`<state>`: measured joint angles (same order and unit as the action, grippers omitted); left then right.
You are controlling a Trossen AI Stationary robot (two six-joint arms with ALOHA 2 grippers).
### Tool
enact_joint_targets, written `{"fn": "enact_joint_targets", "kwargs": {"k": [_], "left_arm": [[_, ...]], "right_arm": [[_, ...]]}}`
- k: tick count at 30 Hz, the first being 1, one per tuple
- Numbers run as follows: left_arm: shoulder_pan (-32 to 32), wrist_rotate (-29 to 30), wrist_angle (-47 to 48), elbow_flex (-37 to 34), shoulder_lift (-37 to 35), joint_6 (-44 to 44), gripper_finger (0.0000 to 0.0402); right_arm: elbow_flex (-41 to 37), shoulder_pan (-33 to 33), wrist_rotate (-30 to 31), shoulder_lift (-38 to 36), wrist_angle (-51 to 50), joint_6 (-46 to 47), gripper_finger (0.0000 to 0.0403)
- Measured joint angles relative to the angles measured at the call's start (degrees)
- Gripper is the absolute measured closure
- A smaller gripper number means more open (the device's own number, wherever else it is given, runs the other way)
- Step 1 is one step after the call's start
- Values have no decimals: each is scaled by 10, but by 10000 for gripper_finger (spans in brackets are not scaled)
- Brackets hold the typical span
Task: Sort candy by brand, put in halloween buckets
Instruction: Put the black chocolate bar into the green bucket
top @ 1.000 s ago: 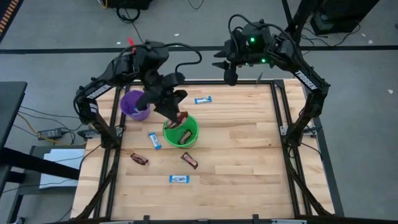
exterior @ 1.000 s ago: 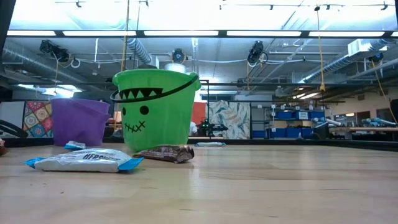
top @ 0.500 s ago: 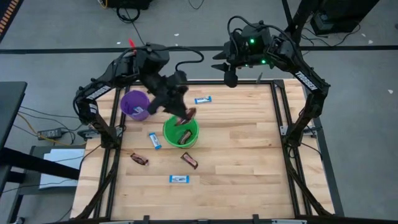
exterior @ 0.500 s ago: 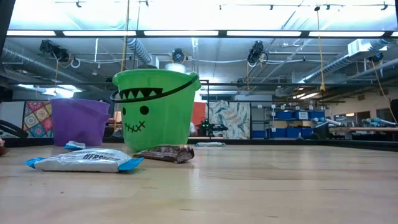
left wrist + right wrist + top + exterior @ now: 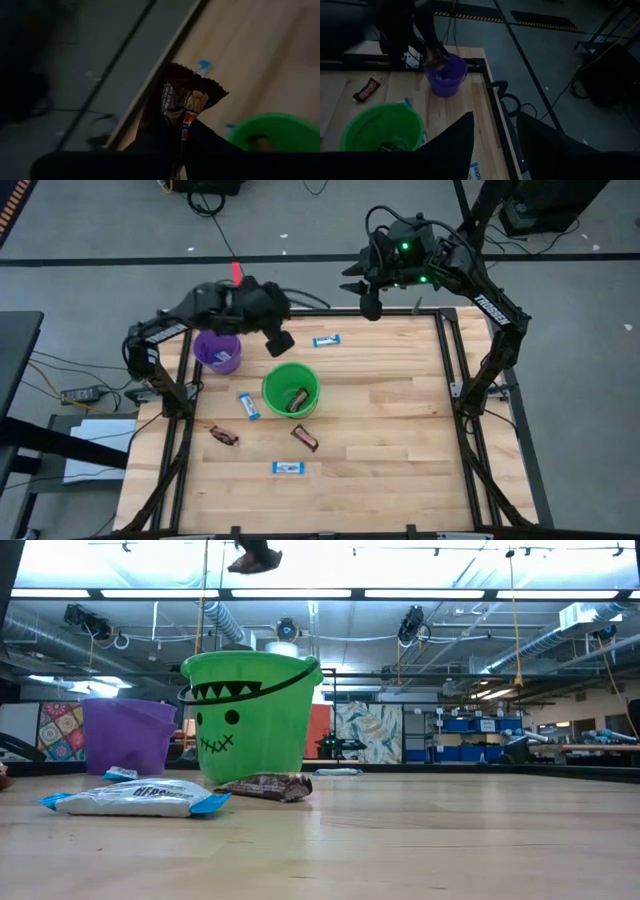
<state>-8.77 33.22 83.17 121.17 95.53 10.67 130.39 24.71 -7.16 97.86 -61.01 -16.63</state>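
Note:
My left gripper [image 5: 283, 340] hangs above the table between the purple bucket [image 5: 217, 350] and the green bucket [image 5: 290, 390], shut on a dark brown candy bar [image 5: 186, 95]. It also shows at the top of the low view as the left gripper [image 5: 255, 555]. The green bucket holds another brown bar [image 5: 297, 398]. Blue-and-white bars [image 5: 327, 340] [image 5: 248, 406] [image 5: 288, 468] and brown bars [image 5: 223, 435] [image 5: 304, 438] lie flat on the table. My right gripper [image 5: 370, 305] waits open, high over the far edge. My left gripper pinches the brown bar between its two fingers, low on the wrapper [image 5: 181, 117]. The bar's crimped end [image 5: 200, 85] sticks out past the fingertips. The fingers slant downward. The bar is lifted clear of the table and of both buckets.
The black frame rail [image 5: 430, 312] runs along the table's far edge, with floor beyond it. The near and right parts of the wooden table [image 5: 420, 450] carry no objects.
My left gripper, still shut on the brown bar, has swung away from above the green bucket toward the far edge and the purple bucket. Its wrist has turned about sharply and it has sunk a little, so its tip now shows in the low view.

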Motion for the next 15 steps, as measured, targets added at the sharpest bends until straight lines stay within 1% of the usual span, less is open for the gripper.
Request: {"fn": "enact_joint_targets", "kwargs": {"k": [3,5,9,11,15], "left_arm": [[10,55,-45,-77,0,3,367],[16,64,-72,-134,1,8,367],[31,68,-126,-227,2,68,367],[38,63,-135,-250,2,99,367],[54,31,-176,-261,1,117,367]], "right_arm": [[0,0,0,0,0,4,243],[0,0,0,0,-1,5,243],[0,0,0,0,-10,9,243],[0,0,0,0,-16,10,243],[0,0,0,0,-19,10,243]]}}
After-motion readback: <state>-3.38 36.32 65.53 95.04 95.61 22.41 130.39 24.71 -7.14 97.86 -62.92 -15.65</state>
